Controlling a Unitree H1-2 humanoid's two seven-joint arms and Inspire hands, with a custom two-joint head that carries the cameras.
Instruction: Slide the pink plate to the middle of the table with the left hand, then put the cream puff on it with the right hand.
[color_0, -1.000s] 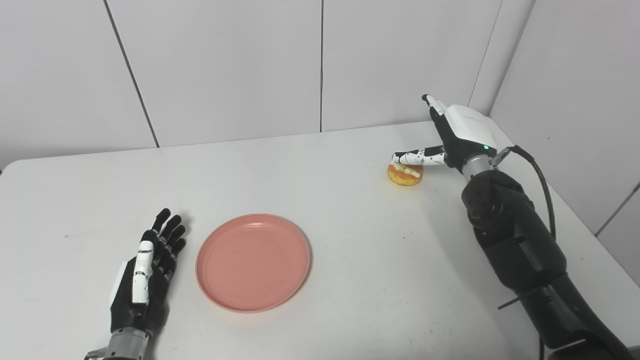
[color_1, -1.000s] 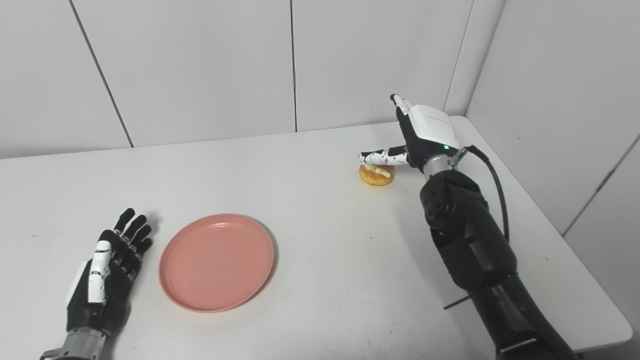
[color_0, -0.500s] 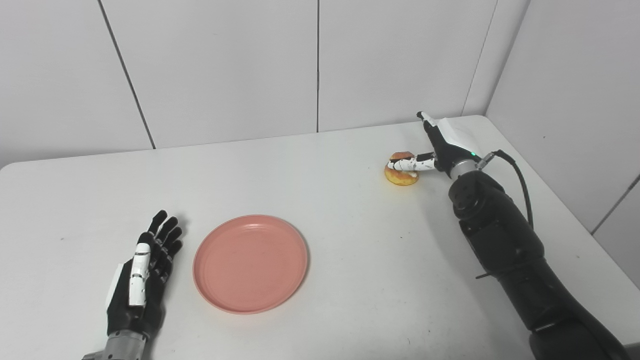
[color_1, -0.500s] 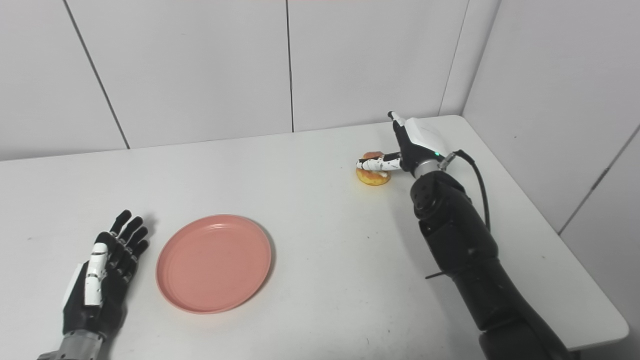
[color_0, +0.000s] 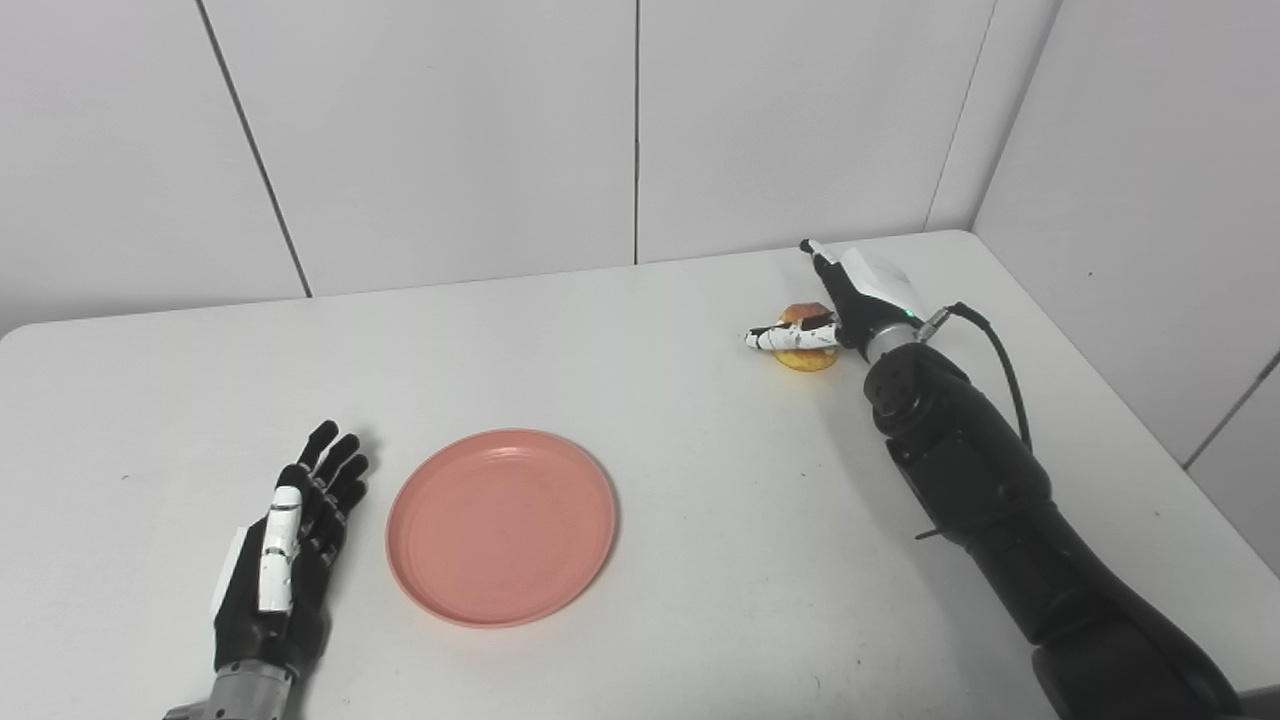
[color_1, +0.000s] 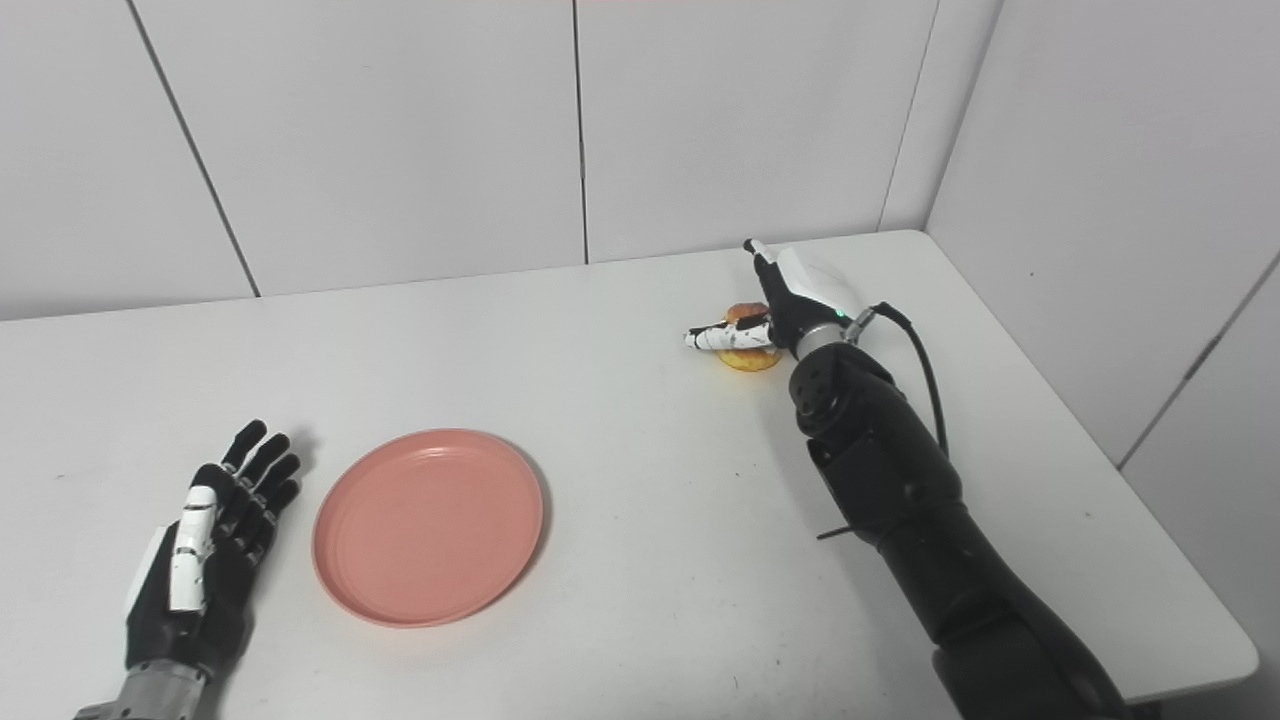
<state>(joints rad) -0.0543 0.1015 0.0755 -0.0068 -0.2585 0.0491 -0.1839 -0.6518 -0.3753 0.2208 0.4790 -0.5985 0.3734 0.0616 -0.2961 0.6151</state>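
The pink plate (color_0: 501, 526) lies empty on the white table (color_0: 700, 480), left of the middle. My left hand (color_0: 290, 540) rests on its edge on the table just left of the plate, fingers apart, holding nothing. The cream puff (color_0: 805, 357), golden with a cream filling, sits at the back right. My right hand (color_0: 850, 300) is low over it with its thumb (color_0: 785, 337) lying across the puff's front and the fingers reaching behind it. The hand is spread and has no closed hold on the puff.
White wall panels stand behind the table and along its right side. The table's right edge (color_1: 1130, 470) runs close to my right arm (color_0: 980, 480), with its black cable (color_0: 1000, 350).
My right hand has come down and moved left, from above the cream puff to around it, thumb now crossing its front. The view shifted slightly early on. Left hand and plate are still.
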